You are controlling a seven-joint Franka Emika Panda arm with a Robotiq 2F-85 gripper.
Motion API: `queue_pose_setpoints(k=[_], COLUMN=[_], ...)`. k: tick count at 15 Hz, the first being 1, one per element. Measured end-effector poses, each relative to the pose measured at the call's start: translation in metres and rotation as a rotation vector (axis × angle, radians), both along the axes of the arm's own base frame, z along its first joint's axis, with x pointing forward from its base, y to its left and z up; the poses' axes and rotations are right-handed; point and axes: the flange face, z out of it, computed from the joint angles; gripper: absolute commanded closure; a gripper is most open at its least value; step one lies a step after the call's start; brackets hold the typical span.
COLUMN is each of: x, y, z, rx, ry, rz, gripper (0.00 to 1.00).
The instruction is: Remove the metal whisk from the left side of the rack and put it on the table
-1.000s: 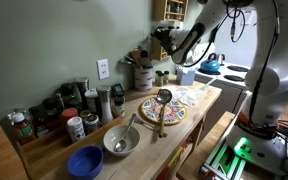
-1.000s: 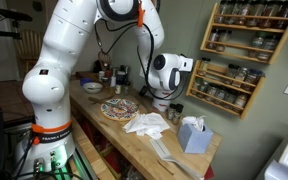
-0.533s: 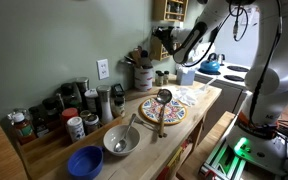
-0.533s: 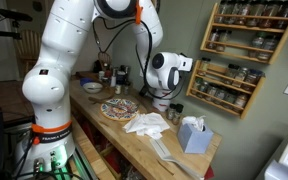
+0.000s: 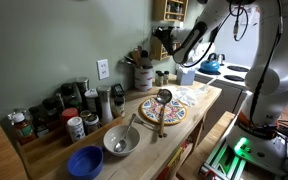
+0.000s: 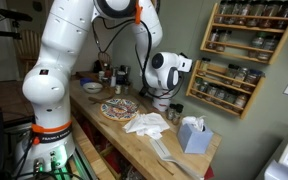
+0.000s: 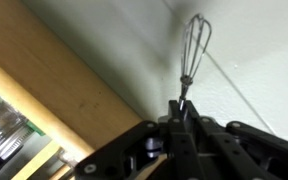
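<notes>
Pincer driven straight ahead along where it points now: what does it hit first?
The metal whisk. In the wrist view its handle sits right at the pincer tips. Behind it is the wall, though the depth is unclear.

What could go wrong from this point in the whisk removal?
1. The gripper seems to pinch only the end of the whisk handle, so it could swing or slip.
2. The table is crowded with a plate, cloth and tissue box; setting down may bump them.
</notes>
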Motion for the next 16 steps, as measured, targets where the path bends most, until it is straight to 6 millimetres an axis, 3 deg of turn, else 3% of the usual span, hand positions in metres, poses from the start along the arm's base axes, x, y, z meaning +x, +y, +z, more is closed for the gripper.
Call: queue_pose_setpoints(k=[16], x=[0.011], y=[0.007], z=[0.000], rx=[0.100], ry=[-0.019], rz=[-0.051], gripper=[0.98])
